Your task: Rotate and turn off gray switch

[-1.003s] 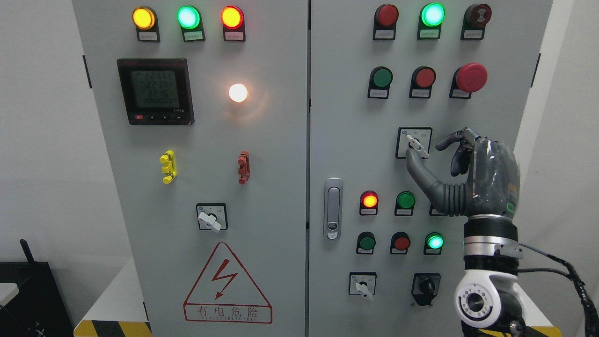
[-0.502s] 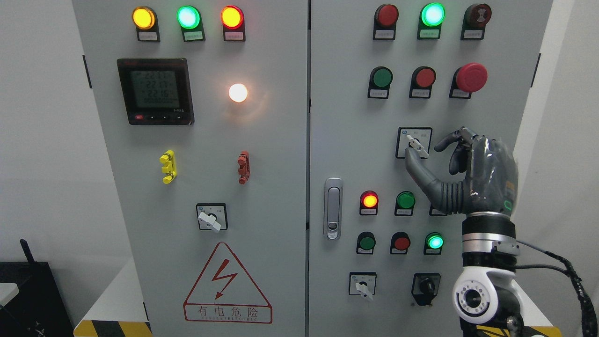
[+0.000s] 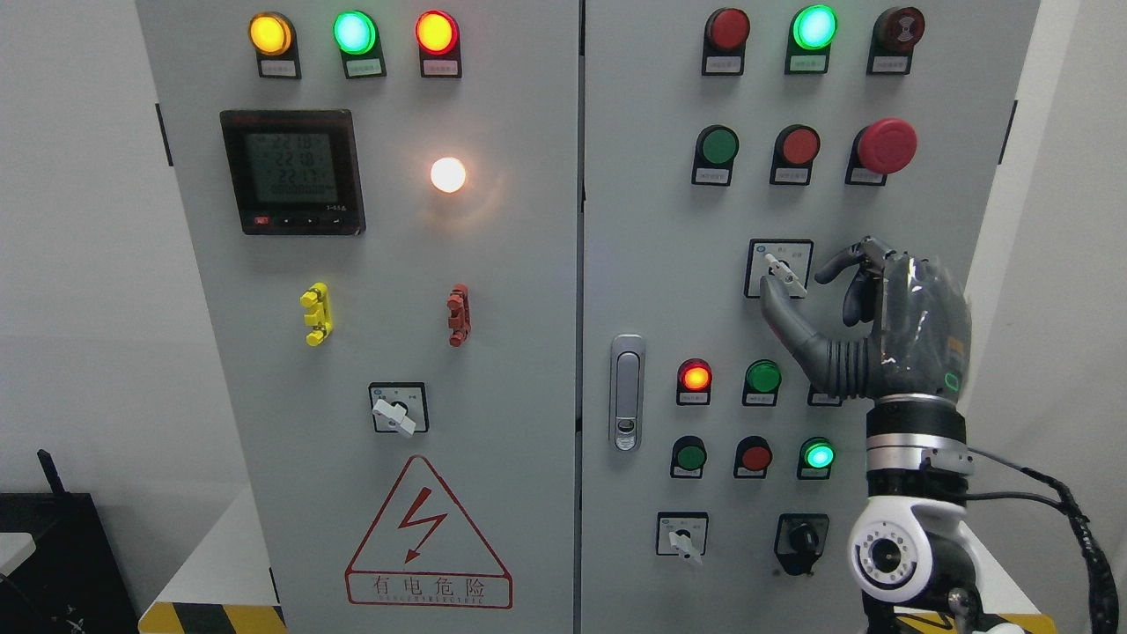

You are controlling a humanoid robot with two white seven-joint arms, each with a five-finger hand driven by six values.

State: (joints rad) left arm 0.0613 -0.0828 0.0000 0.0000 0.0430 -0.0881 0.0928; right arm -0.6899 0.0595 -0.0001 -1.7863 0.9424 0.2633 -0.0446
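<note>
Where the warning sign [image 3: 428, 537] reads 有电危险, meter [image 3: 291, 171] digits blur.

The lower end of the switch [image 3: 783, 273] lever is being left in plain view beside the thumb of the right hand [image 3: 889, 330]. A button [image 3: 824, 399] below is being hidden almost wholly behind that hand. The label print under the lamps is being rendered too small to read. The meter [image 3: 291, 172] digits are being blurred.

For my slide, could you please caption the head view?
Right robot hand reaches the gray switch on the control cabinet.
</note>
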